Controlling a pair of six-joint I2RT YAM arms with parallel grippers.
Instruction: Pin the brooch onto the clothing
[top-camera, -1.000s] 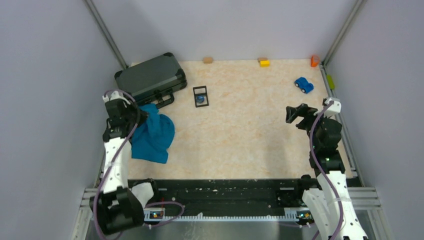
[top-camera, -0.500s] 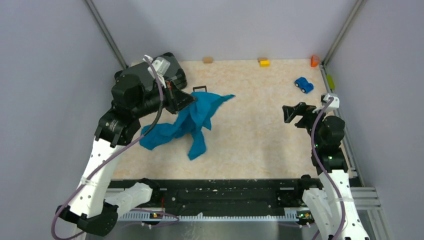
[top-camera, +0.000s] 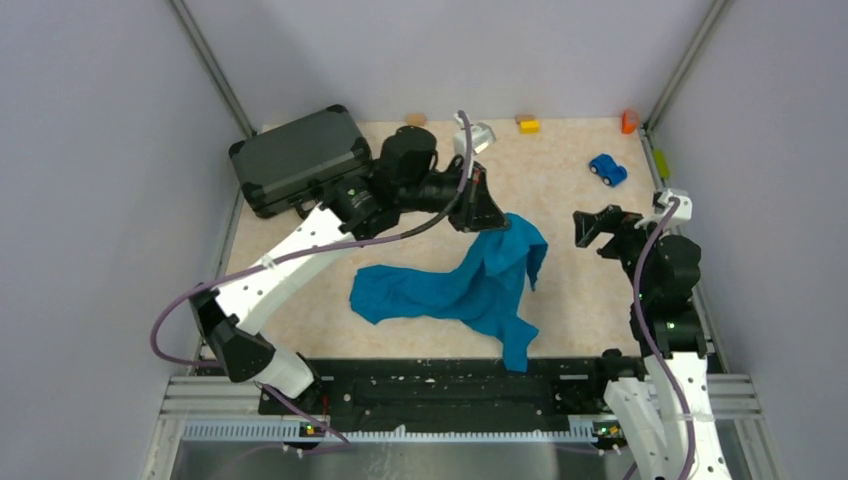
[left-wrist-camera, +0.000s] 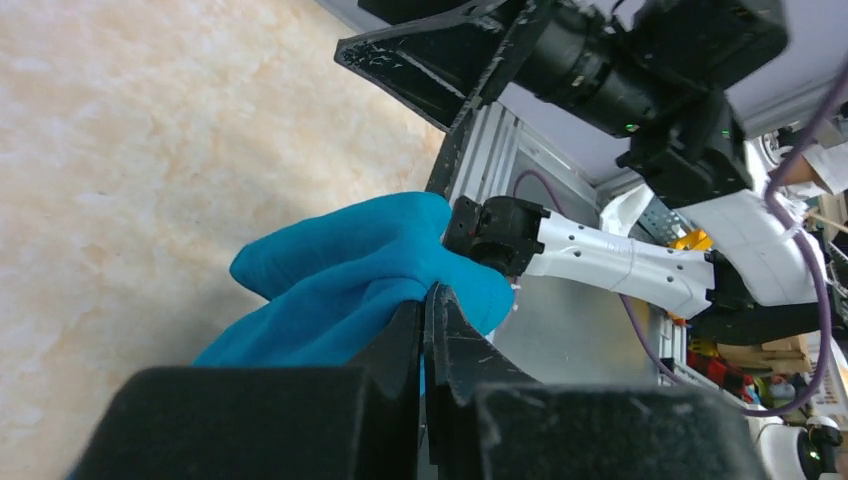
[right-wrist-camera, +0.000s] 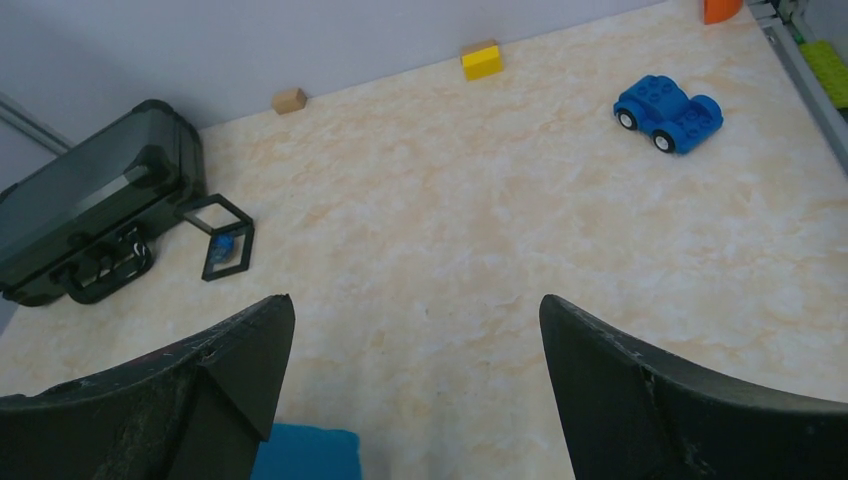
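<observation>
Our left gripper pinches the T-shirt by its top edge, cloth draping onto the counter. Our right gripper gapes empty, the brooch well apart.

White arms, black joints and grippers — purple cables alongside

Soft, even light from above keeps the mottled beige bench bright in the top view. The crumpled teal-blue fabric T-shirt casts only a faint shadow. In the left wrist view the black left claw is blurred at its near base. In the right wrist view the right claw looks soft-edged against a sharp background.
</observation>
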